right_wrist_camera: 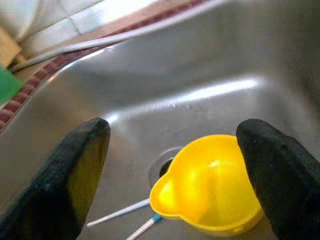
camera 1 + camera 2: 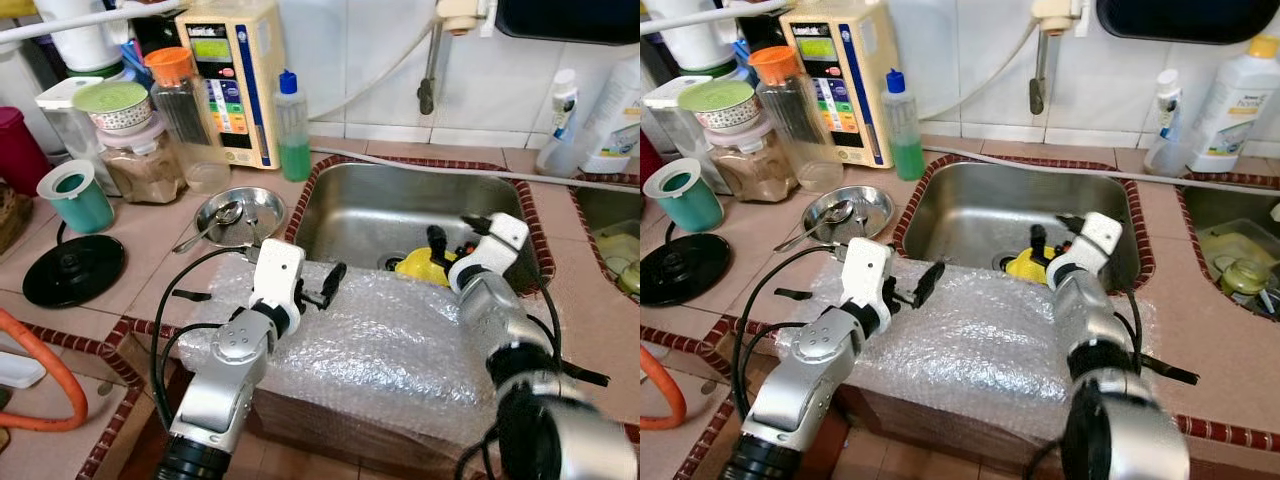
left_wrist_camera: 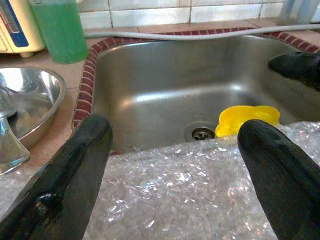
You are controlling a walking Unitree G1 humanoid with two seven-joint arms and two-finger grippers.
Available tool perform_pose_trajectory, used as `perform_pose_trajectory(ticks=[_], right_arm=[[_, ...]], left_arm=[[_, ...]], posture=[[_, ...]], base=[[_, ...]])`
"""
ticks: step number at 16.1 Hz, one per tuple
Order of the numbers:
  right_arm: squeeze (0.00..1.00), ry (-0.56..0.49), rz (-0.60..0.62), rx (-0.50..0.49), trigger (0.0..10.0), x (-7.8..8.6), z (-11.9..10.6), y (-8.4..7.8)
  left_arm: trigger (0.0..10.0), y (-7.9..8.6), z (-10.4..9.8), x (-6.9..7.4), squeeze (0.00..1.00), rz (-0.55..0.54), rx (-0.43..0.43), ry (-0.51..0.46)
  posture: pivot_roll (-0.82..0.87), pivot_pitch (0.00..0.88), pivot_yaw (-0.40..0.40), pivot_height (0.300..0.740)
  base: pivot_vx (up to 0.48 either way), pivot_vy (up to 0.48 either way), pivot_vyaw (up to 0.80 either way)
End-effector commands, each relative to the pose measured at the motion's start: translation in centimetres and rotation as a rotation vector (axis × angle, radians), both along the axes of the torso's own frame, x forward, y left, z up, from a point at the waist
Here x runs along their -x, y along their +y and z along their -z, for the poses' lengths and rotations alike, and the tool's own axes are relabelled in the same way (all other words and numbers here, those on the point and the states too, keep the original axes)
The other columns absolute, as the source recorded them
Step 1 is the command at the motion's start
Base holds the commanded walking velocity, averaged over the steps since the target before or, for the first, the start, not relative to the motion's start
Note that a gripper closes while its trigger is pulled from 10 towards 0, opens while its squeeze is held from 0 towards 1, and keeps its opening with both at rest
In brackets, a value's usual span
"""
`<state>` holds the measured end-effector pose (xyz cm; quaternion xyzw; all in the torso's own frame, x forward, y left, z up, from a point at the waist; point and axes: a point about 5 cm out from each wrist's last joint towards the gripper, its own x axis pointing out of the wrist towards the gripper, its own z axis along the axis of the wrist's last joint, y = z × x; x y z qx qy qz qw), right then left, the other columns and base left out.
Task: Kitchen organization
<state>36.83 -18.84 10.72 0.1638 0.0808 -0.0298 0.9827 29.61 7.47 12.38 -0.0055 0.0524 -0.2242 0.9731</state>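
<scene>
A small yellow cup (image 2: 420, 266) lies at the bottom of the steel sink (image 2: 420, 172), next to the drain (image 3: 202, 133). My right gripper (image 2: 452, 232) hangs inside the sink just above the cup, open, its fingers to either side of the cup (image 1: 210, 185) and not touching it. Two thin white sticks (image 1: 117, 214) lie by the drain. My left gripper (image 3: 175, 150) is open over the bubble wrap (image 2: 390, 340) that covers the counter's front edge, holding nothing and pointing toward the sink.
Left of the sink sit a steel bowl with a spoon (image 2: 240, 215), a green soap bottle (image 2: 292, 130), jars, a teal cup (image 2: 77, 197) and a black lid (image 2: 73, 268). An orange hose (image 2: 50, 380) curls at the lower left. A second basin (image 2: 610, 230) and white bottles (image 2: 600, 110) are on the right.
</scene>
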Motion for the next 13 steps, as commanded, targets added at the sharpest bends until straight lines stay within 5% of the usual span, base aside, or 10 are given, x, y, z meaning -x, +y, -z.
perform_pose_trajectory(ticks=[1, 6, 7, 13], right_arm=[[1.0, -0.052, -0.052, 0.072, 10.0, 0.3, -0.6, 0.7], [1.0, -0.169, -0.081, 0.228, 10.0, 2.2, -2.3, 2.0], [1.0, -0.198, -0.076, 0.229, 10.0, 2.6, -3.0, 2.1], [1.0, -0.212, -0.057, 0.227, 10.0, 4.4, -4.5, 2.6]], left_arm=[[10.0, 0.5, -0.2, -0.6, 1.0, -0.035, 0.011, -0.008], [10.0, -0.2, -0.7, -1.6, 1.0, -0.045, 0.014, -0.047], [10.0, 0.0, -1.0, -1.9, 0.0, -0.071, 0.023, -0.061], [10.0, 1.9, -0.6, -2.7, 0.0, -0.237, 0.08, -0.04]], posture=[[-0.05, 0.0, 0.124, 0.74], [-0.1, 0.0, 0.148, 0.74], [-0.11, 0.0, 0.151, 0.74], [-0.12, 0.0, 0.134, 0.74]], base=[[0.0, 0.0, 0.0], [0.0, 0.0, 0.0], [0.0, 0.0, 0.0], [0.0, 0.0, 0.0]])
